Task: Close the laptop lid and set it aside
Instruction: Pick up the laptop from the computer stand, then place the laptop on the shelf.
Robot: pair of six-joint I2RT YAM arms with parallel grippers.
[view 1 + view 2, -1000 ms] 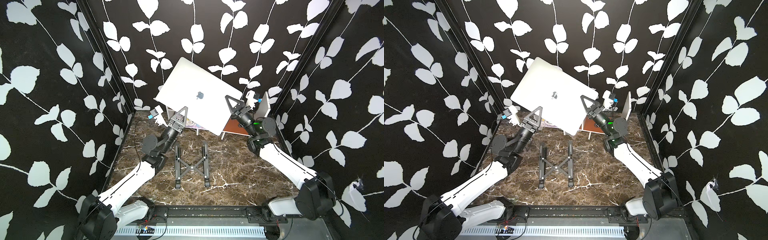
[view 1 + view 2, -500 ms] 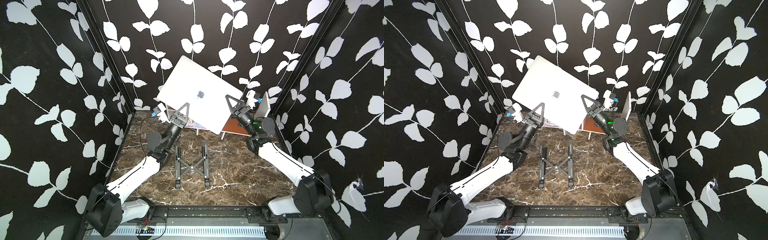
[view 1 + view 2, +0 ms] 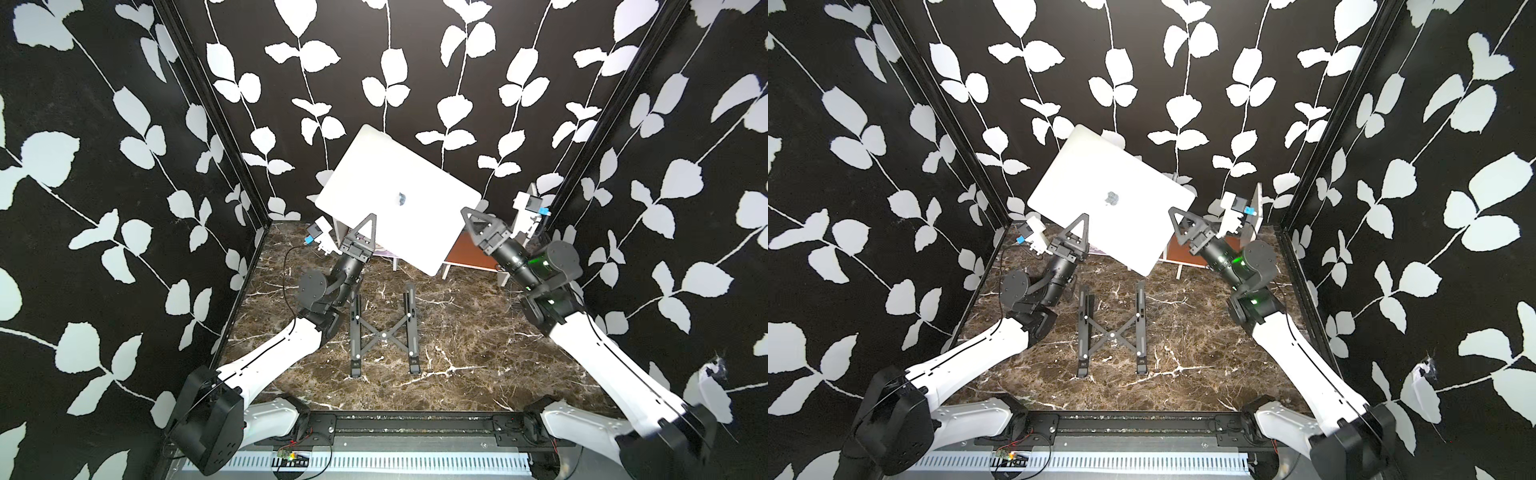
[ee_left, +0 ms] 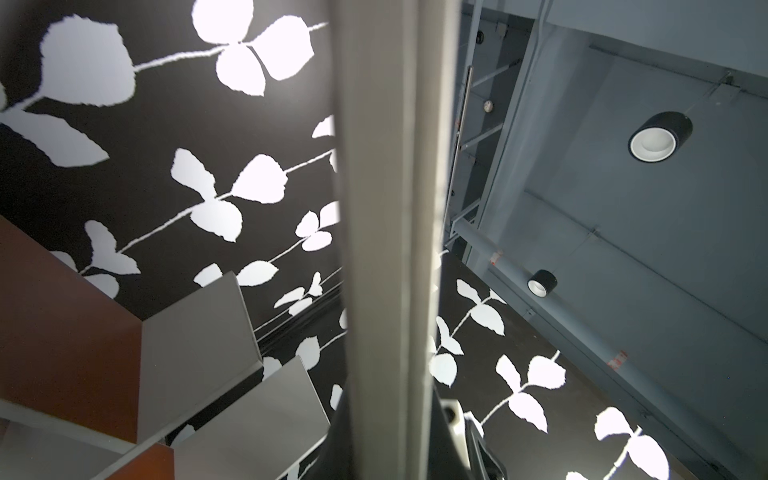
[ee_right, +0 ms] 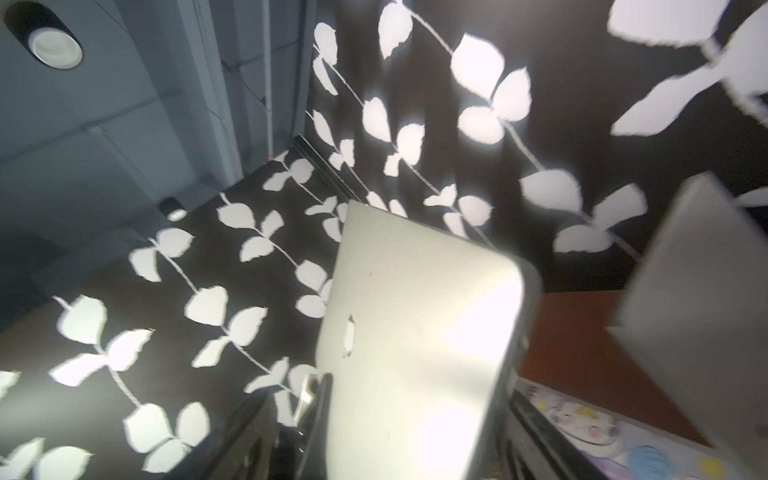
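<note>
The laptop (image 3: 415, 224) (image 3: 1100, 183) is shut, silver lid with the small logo facing up, and hangs tilted above the back of the marble table in both top views. My left gripper (image 3: 365, 232) (image 3: 1077, 235) is shut on its near left edge; in the left wrist view that edge (image 4: 382, 208) runs straight up between the dark fingers (image 4: 338, 436). My right gripper (image 3: 473, 224) (image 3: 1181, 224) stands at the laptop's right edge with its jaws wide apart. In the right wrist view the lid (image 5: 415, 332) lies between the spread fingers (image 5: 320, 399).
A black X-frame stand (image 3: 382, 328) (image 3: 1112, 332) lies flat on the table below the laptop. A white rack with a brown panel (image 3: 469, 253) stands at the back right, a cartoon notebook (image 5: 602, 436) beside it. Leaf-patterned walls close in on three sides.
My right gripper's jaws have gone from shut on the laptop's right edge to wide apart. The left gripper barely moved and tightened on the left edge. The laptop barely shifted.
</note>
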